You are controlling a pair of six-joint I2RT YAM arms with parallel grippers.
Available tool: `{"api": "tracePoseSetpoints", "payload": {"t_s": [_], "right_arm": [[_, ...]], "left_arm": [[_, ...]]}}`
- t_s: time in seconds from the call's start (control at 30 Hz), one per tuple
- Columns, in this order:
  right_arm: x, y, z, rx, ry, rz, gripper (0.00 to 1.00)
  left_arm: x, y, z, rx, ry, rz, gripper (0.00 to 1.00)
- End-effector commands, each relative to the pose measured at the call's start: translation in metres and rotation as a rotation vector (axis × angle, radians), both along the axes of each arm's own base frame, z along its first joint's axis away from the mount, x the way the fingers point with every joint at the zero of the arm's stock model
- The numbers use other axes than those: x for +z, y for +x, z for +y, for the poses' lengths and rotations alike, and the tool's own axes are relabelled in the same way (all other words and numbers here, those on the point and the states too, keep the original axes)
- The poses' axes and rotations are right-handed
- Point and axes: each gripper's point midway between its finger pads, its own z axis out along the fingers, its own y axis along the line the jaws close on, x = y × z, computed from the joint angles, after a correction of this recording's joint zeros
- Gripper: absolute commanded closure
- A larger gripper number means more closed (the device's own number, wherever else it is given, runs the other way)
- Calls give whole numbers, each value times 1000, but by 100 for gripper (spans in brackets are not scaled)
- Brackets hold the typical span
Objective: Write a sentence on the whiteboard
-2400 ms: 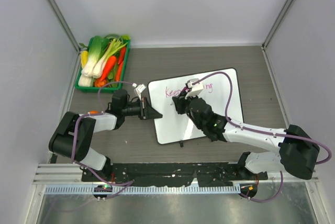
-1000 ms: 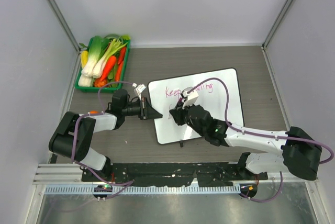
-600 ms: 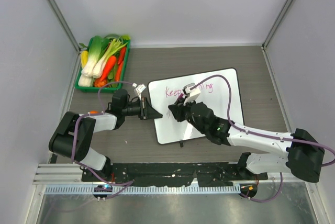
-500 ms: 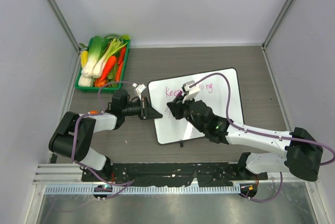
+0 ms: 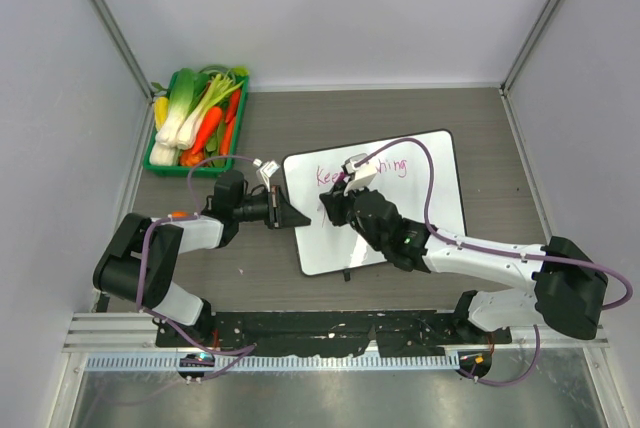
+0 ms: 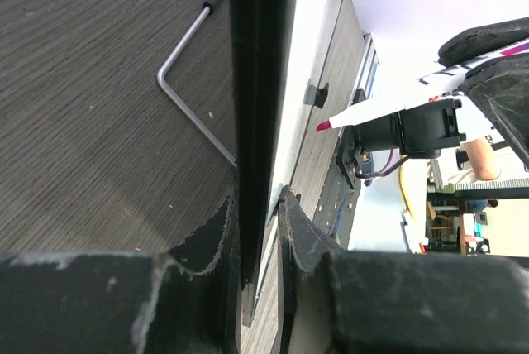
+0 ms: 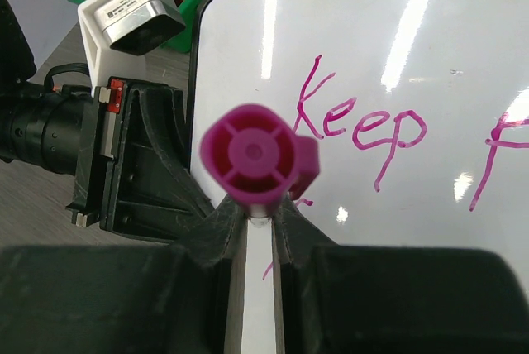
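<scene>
A green tray (image 5: 168, 167) of vegetables (image 5: 200, 113) sits in the upper left of the top view, well apart from the whiteboard (image 5: 448, 193), which sits mid-frame on the dark worktop (image 5: 300, 118). The right arm crosses the board's lower part and hides some of the writing. The board is white with a black rim and bears "Keep" in magenta, with more letters after it. The left end effector (image 6: 256, 205) is clamped on the board's left edge. The right end effector (image 7: 260, 213) is pinched on a magenta marker (image 7: 252, 155).
</scene>
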Motion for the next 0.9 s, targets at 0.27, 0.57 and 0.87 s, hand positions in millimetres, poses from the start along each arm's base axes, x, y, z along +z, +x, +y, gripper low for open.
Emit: {"api": "tracePoseSetpoints", "payload": {"t_s": [0.27, 0.57, 0.87], "right_arm": [[-6, 7, -12, -55, -57, -25, 100], [-5, 10, -26, -102, -79, -34, 99], [1, 13, -36, -135, -71, -41, 99]], "left_arm": [[-48, 5, 15, 99, 184, 30, 100], [-48, 5, 14, 97, 184, 29, 100], [-49, 5, 14, 97, 185, 30, 100]]}}
